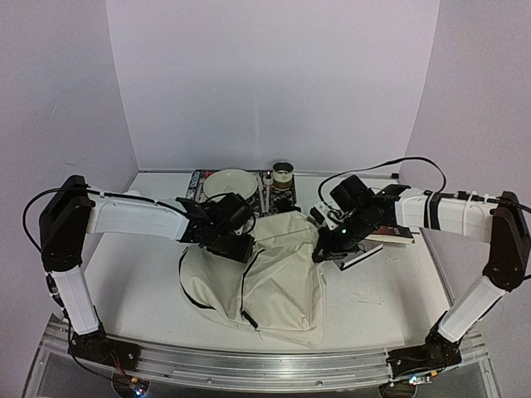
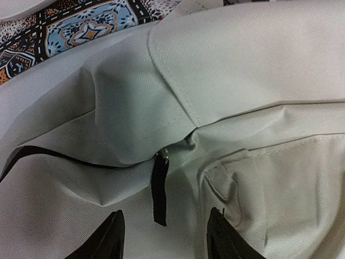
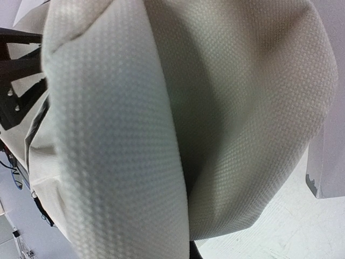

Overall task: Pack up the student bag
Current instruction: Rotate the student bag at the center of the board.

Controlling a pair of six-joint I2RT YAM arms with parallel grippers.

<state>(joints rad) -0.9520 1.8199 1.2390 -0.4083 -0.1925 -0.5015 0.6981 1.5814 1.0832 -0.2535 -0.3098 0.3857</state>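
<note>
The student bag (image 1: 278, 278), cream fabric with black trim, lies slumped in the middle of the table. My left gripper (image 1: 231, 245) hovers at its upper left part. In the left wrist view its two dark fingertips (image 2: 112, 237) stand apart over the bag (image 2: 242, 70), and a black zip pull (image 2: 159, 189) hangs just ahead of the gap, untouched. My right gripper (image 1: 327, 247) is at the bag's upper right edge. In the right wrist view a gathered fold of bag fabric (image 3: 129, 135) fills the frame and hides the fingers, which are shut on it.
Behind the bag lies a patterned placemat (image 1: 197, 179) with a white plate (image 1: 231, 182) on it, and a small cup (image 1: 283, 174) beside that. A flat book (image 1: 392, 235) sits under my right arm. The patterned placemat (image 2: 81, 27) shows past the bag.
</note>
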